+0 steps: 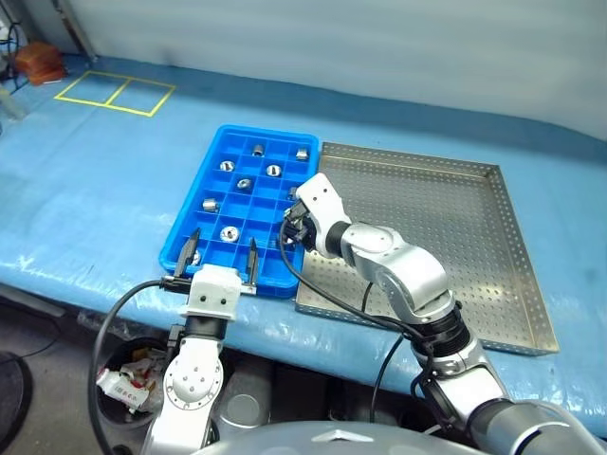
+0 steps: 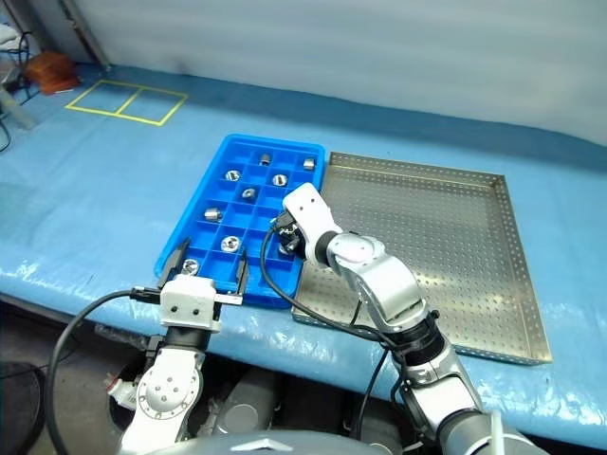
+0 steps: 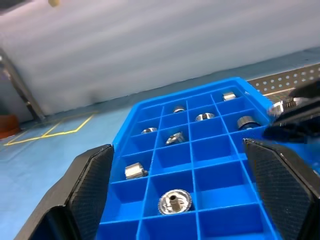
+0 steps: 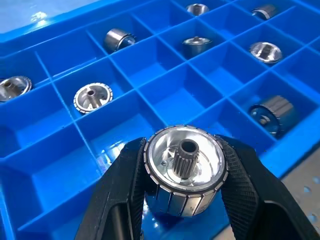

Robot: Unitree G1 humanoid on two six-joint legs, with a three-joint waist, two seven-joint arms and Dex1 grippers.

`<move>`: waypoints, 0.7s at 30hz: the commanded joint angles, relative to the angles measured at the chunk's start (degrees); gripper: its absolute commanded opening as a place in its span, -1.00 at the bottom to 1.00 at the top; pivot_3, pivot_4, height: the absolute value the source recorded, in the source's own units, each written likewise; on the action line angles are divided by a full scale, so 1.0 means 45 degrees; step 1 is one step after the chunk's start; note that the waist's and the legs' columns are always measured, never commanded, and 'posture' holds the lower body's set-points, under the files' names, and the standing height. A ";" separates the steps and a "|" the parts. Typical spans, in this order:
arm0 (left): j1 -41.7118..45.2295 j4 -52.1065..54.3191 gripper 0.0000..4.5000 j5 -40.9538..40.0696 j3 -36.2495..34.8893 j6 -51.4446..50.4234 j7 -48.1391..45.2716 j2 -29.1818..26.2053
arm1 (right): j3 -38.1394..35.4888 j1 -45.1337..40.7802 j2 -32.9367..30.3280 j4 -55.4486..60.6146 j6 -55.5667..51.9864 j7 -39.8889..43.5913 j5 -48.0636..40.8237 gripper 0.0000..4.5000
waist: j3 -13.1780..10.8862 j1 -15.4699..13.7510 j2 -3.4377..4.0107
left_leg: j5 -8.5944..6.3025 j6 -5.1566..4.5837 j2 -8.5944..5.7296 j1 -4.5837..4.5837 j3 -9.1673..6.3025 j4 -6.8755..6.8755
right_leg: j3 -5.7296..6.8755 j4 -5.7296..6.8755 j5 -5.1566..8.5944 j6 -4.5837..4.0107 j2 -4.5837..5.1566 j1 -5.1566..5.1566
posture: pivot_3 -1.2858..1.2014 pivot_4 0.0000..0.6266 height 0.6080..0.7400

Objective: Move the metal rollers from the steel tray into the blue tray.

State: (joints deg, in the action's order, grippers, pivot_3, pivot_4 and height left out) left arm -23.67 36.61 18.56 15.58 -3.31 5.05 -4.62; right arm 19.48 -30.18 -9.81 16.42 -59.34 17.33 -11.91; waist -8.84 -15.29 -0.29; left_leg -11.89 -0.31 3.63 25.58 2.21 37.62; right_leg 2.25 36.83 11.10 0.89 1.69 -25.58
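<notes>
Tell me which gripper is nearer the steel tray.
Right. The right gripper, holding a roller, is over the blue tray edge beside the steel tray; the left gripper is at the blue tray's near edge.

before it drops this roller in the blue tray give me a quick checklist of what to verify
1. Roller clamped between right gripper fingers: ok.
2. Right gripper over the blue tray, not the steel tray: ok.
3. Compartment below the roller free: ok in the right wrist view.
4. Left gripper open, apart from the right: ok.
5. Steel tray has no rollers left: ok where visible; the arm hides part.
</notes>
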 commanded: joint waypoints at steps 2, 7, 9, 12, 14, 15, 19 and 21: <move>-0.0434 0.0854 1.00 0.0056 0.0052 0.0366 -0.0158 -0.0037 | 0.0263 -0.0031 0.0191 -0.0019 -0.0008 0.0320 -0.0128 -0.22 | 0.0000 -0.0553 0.0000 | -0.0009 0.0016 0.0008 0.0005 0.0009 0.0000 | 0.0007 -0.0006 0.0002 -0.0002 0.0001 -0.0008 | 0.47 -0.52 1.00; -0.0569 0.1001 1.00 0.0040 0.0211 0.0124 -0.0433 0.0043 | 0.0478 0.0173 0.0211 -0.0327 -0.0065 0.0469 -0.0070 -0.22 | 0.0000 -0.1354 0.0000 | -0.0046 0.0077 0.0024 0.0016 0.0018 0.0000 | 0.0031 -0.0010 0.0011 -0.0014 0.0001 -0.0019 | 0.47 -0.52 1.00; -0.0579 0.1052 1.00 0.0042 0.0270 0.0012 -0.0528 0.0054 | 0.0489 0.0306 0.0180 -0.0234 -0.0219 0.0521 -0.0127 -0.22 | 0.0001 -0.1669 0.0000 | -0.0047 0.0078 0.0024 0.0019 0.0018 0.0000 | 0.0039 -0.0012 0.0014 -0.0015 0.0001 -0.0020 | 0.46 -0.52 1.00; -0.0528 0.1054 1.00 0.0064 0.0345 -0.0103 -0.0625 0.0096 | 0.0510 0.0624 0.0013 0.0297 -0.0519 0.0624 -0.0248 -0.22 | 0.0007 -0.1968 0.0000 | -0.0056 0.0094 0.0028 0.0016 0.0024 0.0001 | 0.0041 -0.0012 0.0014 -0.0015 0.0002 -0.0024 | 0.46 -0.52 1.00; -0.0497 0.1023 1.00 0.0007 0.0345 -0.0127 -0.0724 0.0101 | 0.0472 0.0850 -0.0143 0.0715 -0.0743 0.0699 -0.0351 -0.22 | 0.0009 -0.2094 0.0001 | -0.0063 0.0104 0.0030 0.0016 0.0024 0.0001 | 0.0045 -0.0013 0.0016 -0.0016 0.0002 -0.0035 | 0.45 -0.52 1.00; -0.0491 0.1008 1.00 -0.0037 0.0337 -0.0108 -0.0773 0.0083 | 0.0459 0.0958 -0.0225 0.0922 -0.0852 0.0727 -0.0395 -0.22 | 0.0010 -0.2133 0.0000 | -0.0063 0.0105 0.0031 0.0016 0.0023 0.0001 | 0.0049 -0.0012 0.0017 -0.0017 0.0002 -0.0033 | 0.44 -0.52 1.00; -0.0335 0.0798 1.00 -0.0191 0.0274 -0.0066 -0.0922 0.0060 | 0.0363 0.1284 -0.0485 0.1677 -0.1400 0.0819 -0.0632 -0.22 | 0.0011 -0.2265 0.0002 | -0.0067 0.0111 0.0034 0.0017 0.0022 0.0002 | 0.0059 -0.0015 0.0021 -0.0022 0.0004 -0.0035 | 0.42 -0.52 1.00; -0.0235 0.0670 1.00 -0.0294 0.0246 -0.0015 -0.1010 0.0025 | 0.0318 0.1431 -0.0561 0.2019 -0.1577 0.0903 -0.0828 -0.07 | 0.0011 -0.2301 0.0002 | -0.0067 0.0111 0.0034 0.0016 0.0019 0.0003 | 0.0064 -0.0019 0.0021 -0.0022 0.0004 -0.0034 | 0.42 -0.52 1.00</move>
State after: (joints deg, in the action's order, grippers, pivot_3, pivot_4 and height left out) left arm -25.30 38.50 17.50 16.30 -4.40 1.02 -4.63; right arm 21.14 -24.35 -12.36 22.90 -65.42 20.36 -14.12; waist -8.79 -25.64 -0.28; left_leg -12.20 0.19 3.79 25.65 2.29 37.63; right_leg 2.55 36.74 11.20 0.78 1.71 -25.74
